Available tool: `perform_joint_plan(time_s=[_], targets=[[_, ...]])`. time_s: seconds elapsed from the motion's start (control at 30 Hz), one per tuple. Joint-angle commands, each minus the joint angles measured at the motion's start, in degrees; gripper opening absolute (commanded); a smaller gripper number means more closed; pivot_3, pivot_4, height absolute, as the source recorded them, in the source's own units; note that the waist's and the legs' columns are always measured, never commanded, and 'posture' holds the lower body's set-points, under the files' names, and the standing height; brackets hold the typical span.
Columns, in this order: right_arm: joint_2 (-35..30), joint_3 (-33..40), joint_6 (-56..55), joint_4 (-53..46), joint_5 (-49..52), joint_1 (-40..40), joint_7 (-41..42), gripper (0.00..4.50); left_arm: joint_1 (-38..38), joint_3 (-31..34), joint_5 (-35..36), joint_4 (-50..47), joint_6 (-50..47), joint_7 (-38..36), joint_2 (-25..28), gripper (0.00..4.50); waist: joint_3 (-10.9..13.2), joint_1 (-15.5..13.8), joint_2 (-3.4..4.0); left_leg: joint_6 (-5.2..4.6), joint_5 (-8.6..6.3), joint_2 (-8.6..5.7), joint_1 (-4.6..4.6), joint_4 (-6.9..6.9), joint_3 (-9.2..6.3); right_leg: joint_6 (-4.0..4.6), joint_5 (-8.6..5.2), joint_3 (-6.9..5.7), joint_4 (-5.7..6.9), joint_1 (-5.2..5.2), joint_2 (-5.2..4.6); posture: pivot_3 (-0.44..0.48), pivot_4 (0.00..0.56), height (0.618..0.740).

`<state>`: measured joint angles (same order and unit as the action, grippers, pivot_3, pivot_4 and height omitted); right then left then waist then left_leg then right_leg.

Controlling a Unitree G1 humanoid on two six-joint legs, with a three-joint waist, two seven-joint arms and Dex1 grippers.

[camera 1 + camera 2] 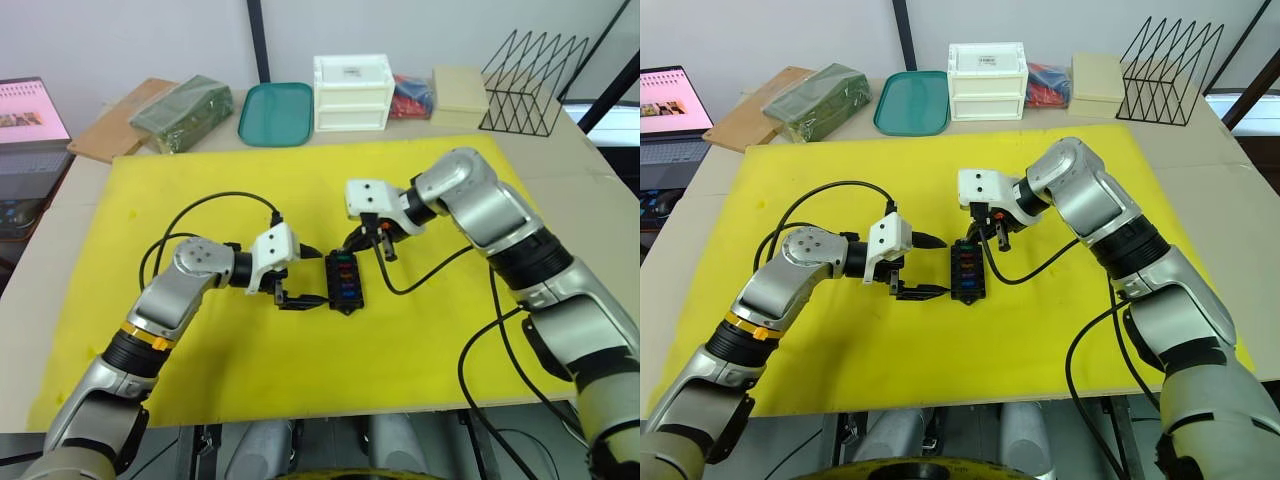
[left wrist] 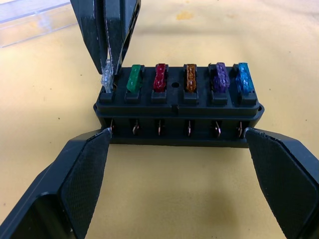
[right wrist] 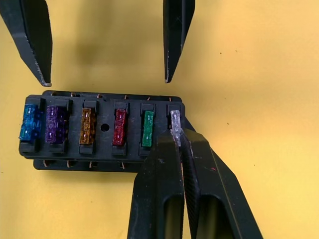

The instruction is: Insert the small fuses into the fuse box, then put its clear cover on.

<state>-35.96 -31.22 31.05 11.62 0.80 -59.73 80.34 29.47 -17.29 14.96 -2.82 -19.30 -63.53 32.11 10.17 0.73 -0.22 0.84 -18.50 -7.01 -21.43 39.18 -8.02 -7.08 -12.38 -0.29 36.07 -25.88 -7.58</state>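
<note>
The fuse box (image 1: 967, 271), a small black block, is seen near the centre of the head views, lying on a yellow mat (image 1: 1060, 330) that covers most of the table. Six small fuses are counted in its single row of slots: one blue (image 3: 30, 122), one purple (image 3: 55, 124), one orange-tan (image 3: 87, 126), one red (image 3: 119, 127), one green (image 3: 147, 129) and one clear (image 3: 175, 127). Five of them are seated in their slots; the clear fuse stands in the end slot and is pinched between the two closed fingers of the right gripper (image 3: 182, 149), which reaches down to the box's far end from the upper middle of the head views. The left gripper (image 2: 177, 149) is held wide, its two fingers apart on either side of the box's long edge with nothing grasped; whether the pads touch the box cannot be told. The clear cover (image 2: 30, 22) is seen lying flat on the mat in the upper left corner of the left wrist view, apart from the box. Along the top of the head views, behind the mat, are seen one green tray (image 1: 912, 100), one white drawer box (image 1: 987, 80), one black wire rack (image 1: 1172, 72) and one laptop (image 1: 670, 115) at the left edge.
</note>
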Motion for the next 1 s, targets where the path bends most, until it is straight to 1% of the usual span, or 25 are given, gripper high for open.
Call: perform_joint_plan(time_s=[0.03,0.3,0.77,1.0], targets=[[0.6,0.4,1.3,0.1,-0.3,-0.4,1.0,0.00,0.0,1.4,0.1,-2.0,0.3,0.2,0.1,4.48,0.0,0.0,0.00,0.00,0.00,0.00,0.00,0.00,0.00,0.00,0.00,0.00,0.00,0.00,0.00,0.000,0.150,0.740],[0.9,-0.8,4.0,-0.7,-1.0,0.6,1.8,0.00,0.3,2.6,0.3,-0.9,0.9,0.4,0.3,4.48,0.0,0.0,0.01,0.00,0.00,0.00,0.00,0.00,0.00,0.00,0.00,0.00,0.00,0.00,0.00,0.000,0.150,0.740],[0.9,-1.9,2.7,-1.4,-3.3,2.8,2.3,0.00,0.3,3.0,0.1,-1.2,1.0,0.8,0.2,4.48,0.0,0.0,0.01,0.00,0.00,0.00,0.03,0.00,0.00,0.00,0.00,0.00,0.01,0.02,0.00,0.000,0.150,0.740],[2.0,0.0,5.7,-2.2,-1.5,2.1,2.9,0.00,0.2,2.8,0.0,-1.4,1.4,0.7,0.1,4.48,0.0,0.0,0.01,0.00,0.00,0.00,0.03,0.00,0.00,0.00,0.00,0.00,0.01,0.02,0.00,0.000,0.150,0.740]])
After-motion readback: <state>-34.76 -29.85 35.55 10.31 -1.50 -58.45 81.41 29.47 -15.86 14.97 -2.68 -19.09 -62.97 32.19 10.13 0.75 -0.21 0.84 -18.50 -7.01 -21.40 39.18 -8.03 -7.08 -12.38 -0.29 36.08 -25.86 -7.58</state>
